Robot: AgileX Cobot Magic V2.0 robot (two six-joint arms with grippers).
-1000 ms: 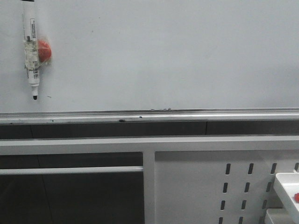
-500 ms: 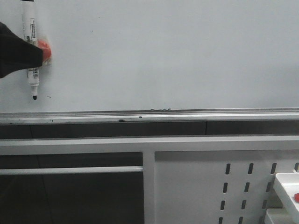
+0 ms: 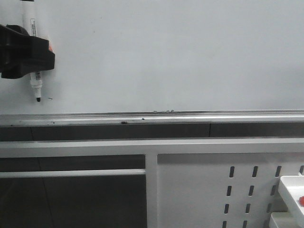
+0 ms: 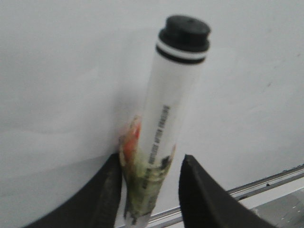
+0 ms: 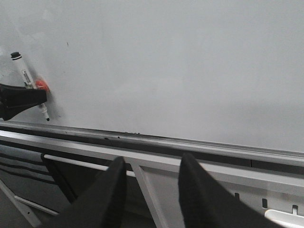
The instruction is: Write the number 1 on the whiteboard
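Up at the upper left of the front view, a marker [image 3: 34, 57] was seen on the whiteboard [image 3: 180, 57], standing upright with its black tip at the bottom. The left gripper [image 3: 40, 52] was placed around the marker's middle, and part of the pen was hidden by it. In the left wrist view, a black finger [image 4: 102, 199] was seen on each side of the marker [image 4: 166, 128], close against its taped part. It could not be told whether the pen was pinched tight. A red bit [image 4: 134, 133] was seen stuck beside the tape. A tiny dark speck [image 3: 49, 99] was seen just beside the tip. No long stroke for the number 1 was seen on the board.

The right gripper [image 5: 149, 190] was held spread apart at the bottom of its own view, with nothing between its fingers. A silver rail [image 3: 190, 116] was seen under the board. A white slotted panel [image 3: 213, 190] was seen at the lower right of the front view.
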